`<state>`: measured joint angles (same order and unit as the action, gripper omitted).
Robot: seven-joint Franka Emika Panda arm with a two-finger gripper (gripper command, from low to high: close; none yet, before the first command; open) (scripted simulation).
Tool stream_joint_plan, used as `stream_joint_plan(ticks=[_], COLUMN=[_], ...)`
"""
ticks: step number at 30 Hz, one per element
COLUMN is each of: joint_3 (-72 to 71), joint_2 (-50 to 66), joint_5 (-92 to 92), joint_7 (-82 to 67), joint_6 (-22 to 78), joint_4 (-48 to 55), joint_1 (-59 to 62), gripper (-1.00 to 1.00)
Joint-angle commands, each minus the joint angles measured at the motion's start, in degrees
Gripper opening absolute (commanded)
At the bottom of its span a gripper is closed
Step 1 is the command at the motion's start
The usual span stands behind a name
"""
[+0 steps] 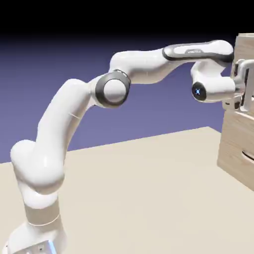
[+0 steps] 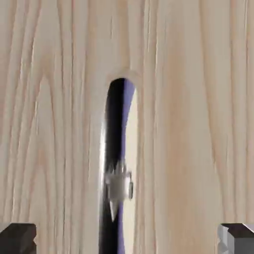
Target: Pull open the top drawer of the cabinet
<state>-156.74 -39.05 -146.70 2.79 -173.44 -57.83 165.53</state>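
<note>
The cabinet (image 1: 237,144) stands at the right edge of the exterior view, light beige wood grain. Its top drawer (image 1: 246,47) is level with my hand, and its front looks flush with the cabinet. My gripper (image 1: 246,89) is right up against that drawer front. In the hand view the drawer's wood (image 2: 198,124) fills the frame. A narrow arched handle (image 2: 118,149), dark with a bluish sheen, runs down the middle. My gripper (image 2: 126,240) is open, its grey fingertips (image 2: 18,239) in the bottom corners, far apart on either side of the handle and not touching it.
A lower drawer front with a dark curved handle (image 1: 248,156) sits below my hand. The beige table top (image 1: 149,198) stretches between the robot's base and the cabinet. A small grey reflection of the robot shows on the handle.
</note>
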Motion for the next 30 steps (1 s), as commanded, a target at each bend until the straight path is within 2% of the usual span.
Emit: stream_joint_plan(ticks=[1,22,23,30], joint_3=[1.1,24.2,24.2,23.7], joint_2=[-1.1,-22.6,-22.6,-16.1], joint_5=[1.3,26.9,26.9,15.6], joint_7=[2.5,52.9,52.9,38.0], joint_6=[0.0,1.0,1.0,2.6], joint_4=[1.0,21.1,21.1,11.4], joint_1=[-0.2,-4.3,-4.3,-8.4], gripper=[0.0,0.0,-1.0,-1.0])
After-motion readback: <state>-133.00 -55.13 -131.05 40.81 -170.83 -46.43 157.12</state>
